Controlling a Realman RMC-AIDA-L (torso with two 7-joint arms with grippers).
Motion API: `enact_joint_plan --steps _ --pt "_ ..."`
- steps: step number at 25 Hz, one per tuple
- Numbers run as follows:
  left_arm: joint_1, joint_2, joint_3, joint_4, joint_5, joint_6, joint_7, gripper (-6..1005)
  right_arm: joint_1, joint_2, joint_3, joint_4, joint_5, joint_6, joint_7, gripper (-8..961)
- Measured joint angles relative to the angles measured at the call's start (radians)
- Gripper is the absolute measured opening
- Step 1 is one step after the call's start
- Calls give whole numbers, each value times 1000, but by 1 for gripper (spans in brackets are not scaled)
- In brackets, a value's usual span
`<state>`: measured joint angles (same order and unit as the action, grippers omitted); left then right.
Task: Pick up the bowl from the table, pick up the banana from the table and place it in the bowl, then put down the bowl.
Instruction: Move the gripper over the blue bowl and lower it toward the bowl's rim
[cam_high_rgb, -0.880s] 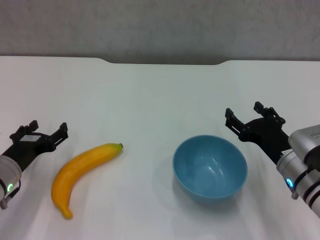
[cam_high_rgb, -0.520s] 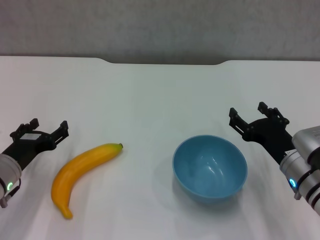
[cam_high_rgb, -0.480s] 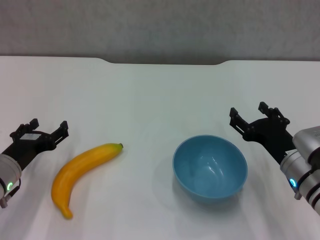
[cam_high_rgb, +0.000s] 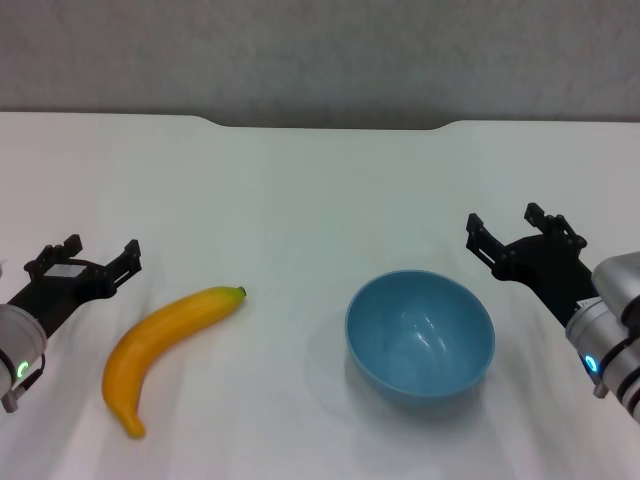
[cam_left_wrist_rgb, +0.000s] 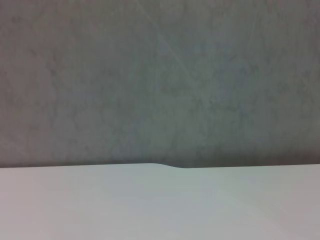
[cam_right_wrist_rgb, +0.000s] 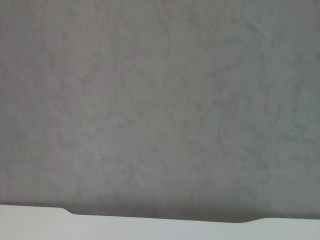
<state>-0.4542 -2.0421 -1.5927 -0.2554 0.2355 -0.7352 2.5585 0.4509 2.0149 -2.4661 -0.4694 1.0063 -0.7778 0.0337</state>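
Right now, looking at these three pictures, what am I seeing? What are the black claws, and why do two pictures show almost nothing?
The black claws are a two-armed robot's grippers. The top picture comes from a camera on its head: the left gripper and right gripper both hang open, holding nothing. On the wide white tabletop lie a curved yellow-orange banana and, apart from it, an empty round light-blue bowl, near the right gripper. The other two pictures come from cameras on each wrist; they face outward, so they show only the table's far edge and the grey wall.
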Motion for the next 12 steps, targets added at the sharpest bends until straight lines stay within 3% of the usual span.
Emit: enact_joint_plan --steps 6,12 --pt "11 3 3 5 1 4 -21 878 11 -3 6 -32 -4 73 0 853" --pt "20 2 16 3 2 26 -17 878 35 -13 96 -114 -61 291 -1 853"
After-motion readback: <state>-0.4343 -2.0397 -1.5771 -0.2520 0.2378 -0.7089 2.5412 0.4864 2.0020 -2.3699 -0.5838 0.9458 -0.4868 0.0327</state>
